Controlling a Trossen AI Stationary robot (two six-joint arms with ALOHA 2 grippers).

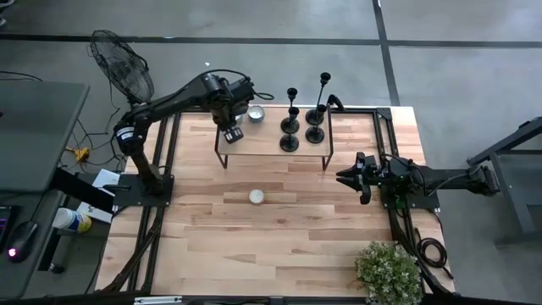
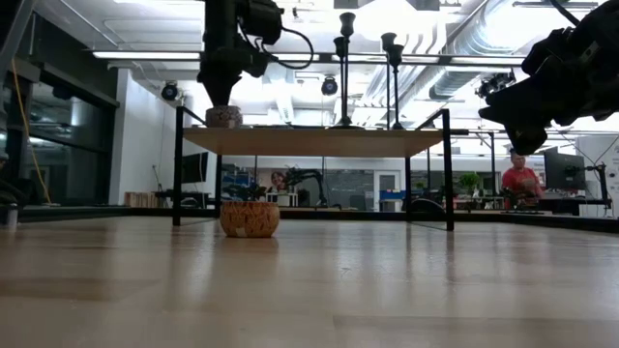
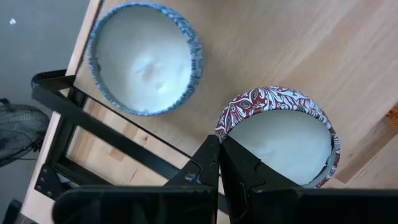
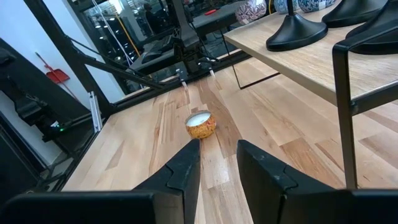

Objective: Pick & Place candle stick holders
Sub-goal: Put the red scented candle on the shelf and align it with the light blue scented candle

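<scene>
Several black candle stick holders [image 1: 290, 127] stand on their round bases at the right part of a raised wooden shelf [image 1: 254, 146]. Their tops [image 2: 391, 43] show in the low view and their bases [image 4: 297, 31] in the right wrist view. My left gripper [image 3: 219, 144] is shut and points down over the shelf's left part, at the rim of a red-patterned candle tin [image 3: 280, 134]. A blue-patterned tin [image 3: 143, 59] sits beside it. My right gripper [image 4: 217, 163] waits open and level at the table's right side. My left gripper has its shut fingertips [image 3: 214, 149] at the red tin's near rim [image 3: 231, 121], coming from above and pointing down. The tin stands upright on the shelf. I cannot tell whether the fingertips touch the rim.
An orange candle tin [image 1: 257, 196] stands on the table in front of the shelf, also seen as the tin [image 4: 201, 124] in the right wrist view. A potted plant [image 1: 388, 271] is at the near right corner. The shelf's black frame legs [image 2: 447, 169] stand on the table.
</scene>
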